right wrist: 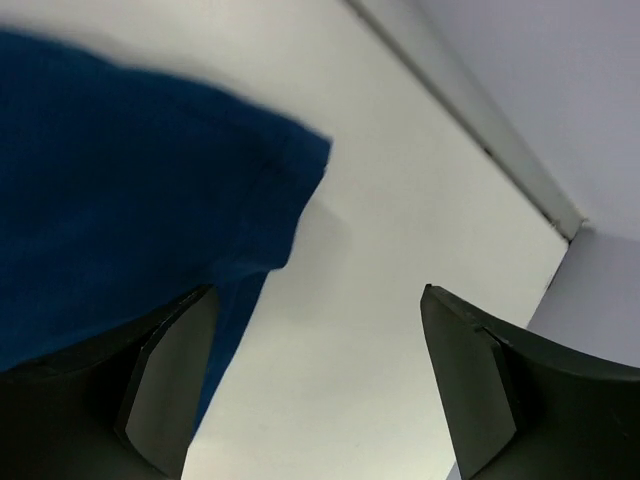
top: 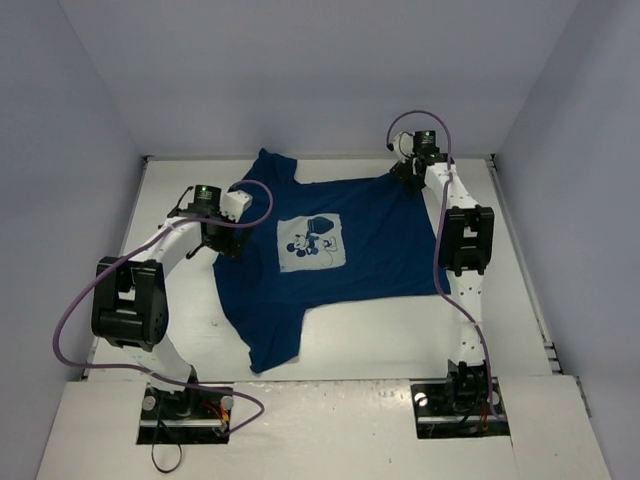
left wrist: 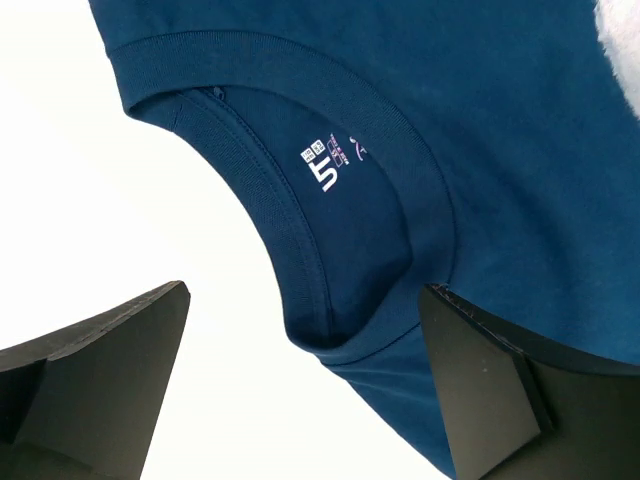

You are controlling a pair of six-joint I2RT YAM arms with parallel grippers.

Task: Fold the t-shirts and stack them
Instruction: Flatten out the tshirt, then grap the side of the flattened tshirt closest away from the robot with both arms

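T-shirt (top: 330, 260) lies print-up on your desk (top: 400, 340); left tool (left wrist: 305, 290) wide over collar (left wrist: 290, 240), right tool (right wrist: 315, 290) wide beside hem corner (right wrist: 300, 150).

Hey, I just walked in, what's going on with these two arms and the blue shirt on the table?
Two robot arms are working on a navy t-shirt, which lies spread flat on the white table with its mouse print facing up. No fold has been made yet. The left tool hangs open over the collar. The right tool is open beside the shirt's far right corner, gripping nothing.
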